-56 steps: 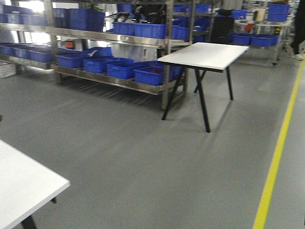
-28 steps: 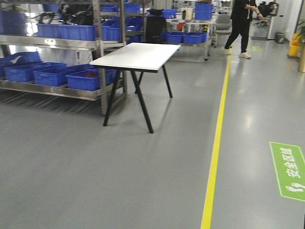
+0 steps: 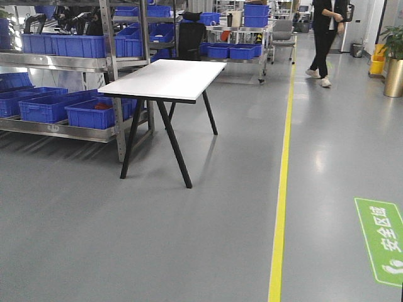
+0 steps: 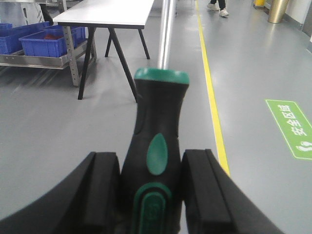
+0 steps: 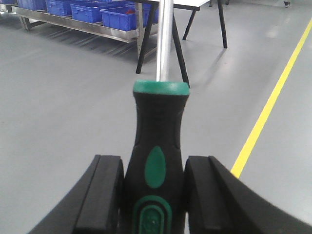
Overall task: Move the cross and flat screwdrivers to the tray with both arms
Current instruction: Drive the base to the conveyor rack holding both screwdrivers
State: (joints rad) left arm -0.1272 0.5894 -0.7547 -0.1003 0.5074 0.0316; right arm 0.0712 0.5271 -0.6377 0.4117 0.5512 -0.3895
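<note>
The left black fingers grip a silver-shafted screwdriver by its chunky black, green-banded handle, and the right black fingers grip its twin screwdriver likewise, shafts pointing ahead, seemingly secured for carrying to the unseen tray.

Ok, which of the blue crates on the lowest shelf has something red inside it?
The rightmost crate, the one beside the white table's legs; the crates left of it show no red.

We log: left screwdriver black handle, green bands, silver shaft | right screwdriver same | ahead of left gripper: white table, blue crates, yellow line.
</note>
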